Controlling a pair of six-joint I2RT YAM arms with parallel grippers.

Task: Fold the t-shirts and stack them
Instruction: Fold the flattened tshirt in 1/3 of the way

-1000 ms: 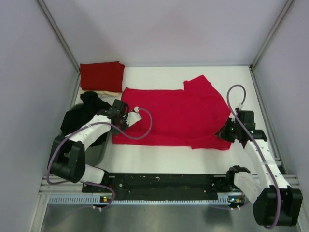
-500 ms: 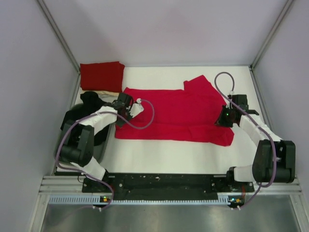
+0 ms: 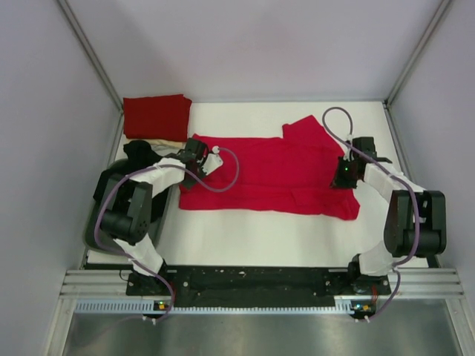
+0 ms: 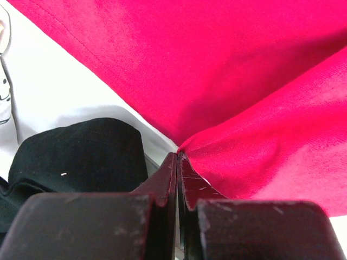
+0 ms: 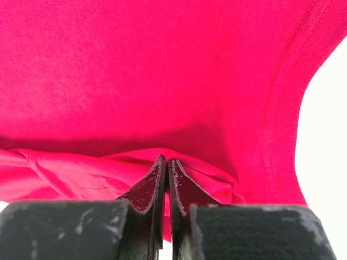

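Observation:
A red t-shirt (image 3: 271,174) lies spread across the middle of the white table, its near edge folded up over itself. My left gripper (image 3: 194,158) is shut on the shirt's left edge; the pinched red cloth (image 4: 227,157) shows in the left wrist view at the fingertips (image 4: 178,158). My right gripper (image 3: 344,176) is shut on the shirt's right edge, and the right wrist view shows a fold of the cloth (image 5: 162,97) pinched at its fingertips (image 5: 166,161). A folded red shirt (image 3: 156,116) lies at the back left on a cream shirt (image 3: 165,141).
A black bin (image 3: 111,200) with dark cloth (image 3: 141,156) in it stands at the left, beside my left arm; the dark cloth also shows in the left wrist view (image 4: 81,157). Metal frame posts and grey walls close in the table on three sides.
Both grippers have moved away from the near edge toward the back, carrying the shirt's near edge up over its middle. The shirt now looks narrower front to back.

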